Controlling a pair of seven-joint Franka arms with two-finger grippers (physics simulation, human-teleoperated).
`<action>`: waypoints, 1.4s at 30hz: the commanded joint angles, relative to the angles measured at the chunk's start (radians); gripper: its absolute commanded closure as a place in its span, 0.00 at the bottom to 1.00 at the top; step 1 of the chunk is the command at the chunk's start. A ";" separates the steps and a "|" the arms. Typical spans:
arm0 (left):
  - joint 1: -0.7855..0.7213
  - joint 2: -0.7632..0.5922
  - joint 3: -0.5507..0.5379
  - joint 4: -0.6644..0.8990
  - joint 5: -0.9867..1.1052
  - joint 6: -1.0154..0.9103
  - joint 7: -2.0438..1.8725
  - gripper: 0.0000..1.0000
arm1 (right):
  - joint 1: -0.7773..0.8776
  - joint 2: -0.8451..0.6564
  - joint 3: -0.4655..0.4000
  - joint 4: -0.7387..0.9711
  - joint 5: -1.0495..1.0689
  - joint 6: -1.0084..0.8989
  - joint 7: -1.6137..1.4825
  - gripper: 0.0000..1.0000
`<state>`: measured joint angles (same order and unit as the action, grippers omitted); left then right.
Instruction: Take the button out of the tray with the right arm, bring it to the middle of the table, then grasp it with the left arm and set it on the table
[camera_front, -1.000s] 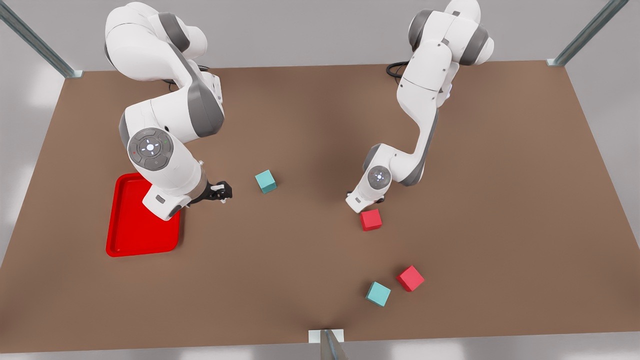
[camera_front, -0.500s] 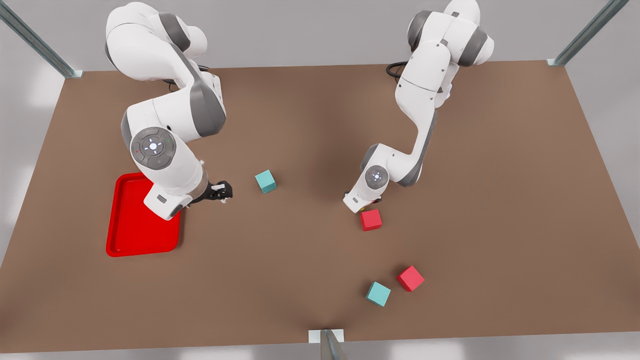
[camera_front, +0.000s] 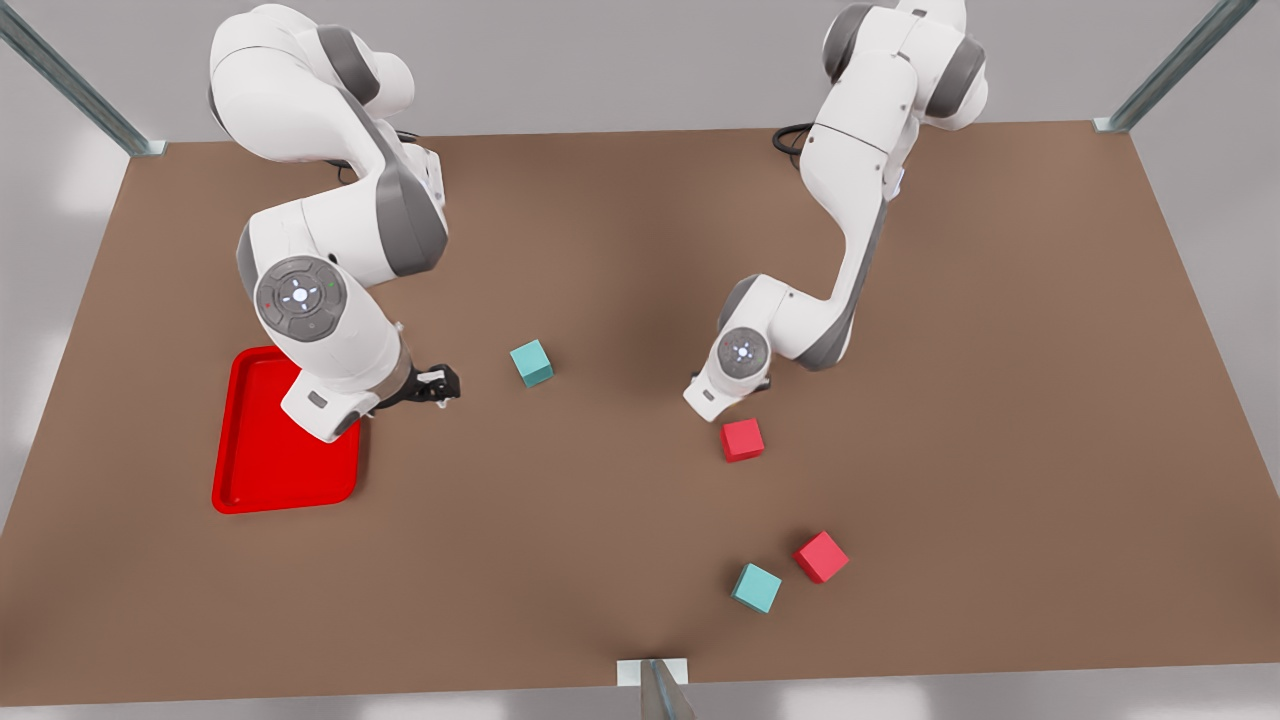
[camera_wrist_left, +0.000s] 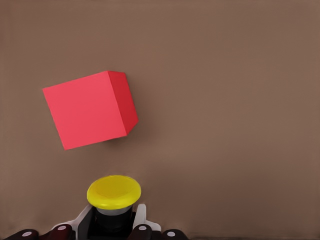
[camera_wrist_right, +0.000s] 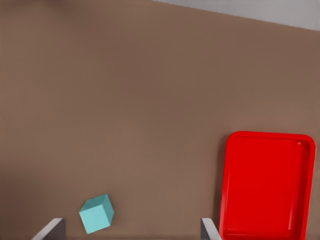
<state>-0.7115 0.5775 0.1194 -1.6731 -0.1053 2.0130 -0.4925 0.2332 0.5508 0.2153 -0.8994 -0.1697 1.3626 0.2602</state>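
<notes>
The button (camera_wrist_left: 114, 192), yellow cap on a dark body, sits between the fingers of my left gripper (camera_wrist_left: 113, 231), which is shut on it just above the table (camera_front: 600, 250). That left arm's hand (camera_front: 712, 390) hangs near the table's middle, right behind a red cube (camera_front: 742, 440). My right gripper (camera_front: 440, 385) is open with nothing in it, high over the table beside the red tray (camera_front: 250, 470). In the right wrist view its fingertips (camera_wrist_right: 209, 227) stand wide apart, with the tray (camera_wrist_right: 270, 185) lying bare beyond them.
The red cube (camera_wrist_left: 87, 111) lies close to the held button. A teal cube (camera_front: 531, 362) sits between the two arms, also in the right wrist view (camera_wrist_right: 96, 213). Another red cube (camera_front: 821, 556) and teal cube (camera_front: 756, 587) lie near the front edge.
The left arm's hand has shifted slightly back and toward the front view's left, away from the red cube. The right gripper has drifted a little toward the tray.
</notes>
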 joint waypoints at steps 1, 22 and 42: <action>-0.009 -0.002 0.000 0.021 0.059 -0.209 -0.687 0.54 | 0.000 -0.002 -0.001 0.000 -0.001 0.000 -0.006 0.00; -0.252 0.222 -0.003 -0.025 0.765 -0.781 -2.603 0.54 | 0.001 -0.002 0.003 0.000 -0.001 0.000 -0.004 0.00; -0.244 0.318 -0.006 -0.028 0.829 -0.517 -2.579 0.29 | 0.000 -0.002 0.003 0.000 -0.001 0.000 -0.001 0.00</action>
<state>-0.9557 0.8977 0.1133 -1.7004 0.7200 1.4816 -2.7750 0.2332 0.5508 0.2176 -0.8994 -0.1716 1.3625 0.2574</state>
